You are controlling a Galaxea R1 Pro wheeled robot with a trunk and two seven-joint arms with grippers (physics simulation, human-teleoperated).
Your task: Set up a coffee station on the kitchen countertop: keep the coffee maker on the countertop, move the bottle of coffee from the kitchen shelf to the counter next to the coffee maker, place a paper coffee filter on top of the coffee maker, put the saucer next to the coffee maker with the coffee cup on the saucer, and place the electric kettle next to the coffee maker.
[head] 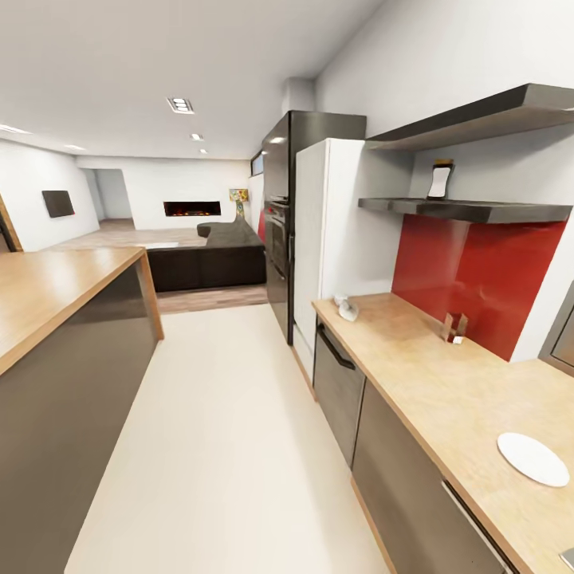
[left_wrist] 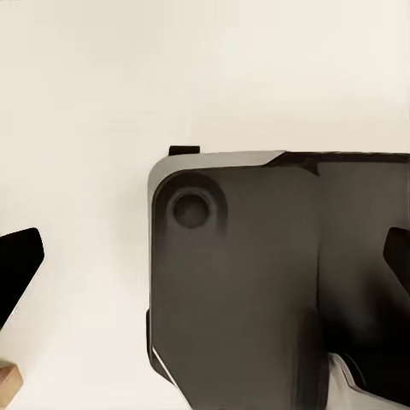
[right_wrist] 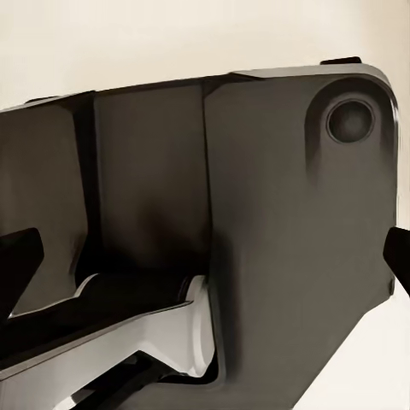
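L gripper (left_wrist: 205,269): fingertips seen wide apart at frame edges, nothing held, robot base below. R gripper (right_wrist: 205,265): likewise spread wide, empty, over dark base. In head view, countertop (head: 422,383) runs along at 3–5 o'clock. Saucer (head: 532,458) lies on it at 4 o'clock. Bottle of coffee (head: 440,178) is seen on lower shelf (head: 478,210) at 2 o'clock. Small pale item (head: 347,309) by fridge (head: 327,239), type unclear.

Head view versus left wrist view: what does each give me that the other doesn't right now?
Head view alone: the countertop with the saucer, the bottle of coffee on the kitchen shelf, the fridge. Left wrist view alone: the robot's dark base between the left gripper's open fingertips. Both share the pale floor.
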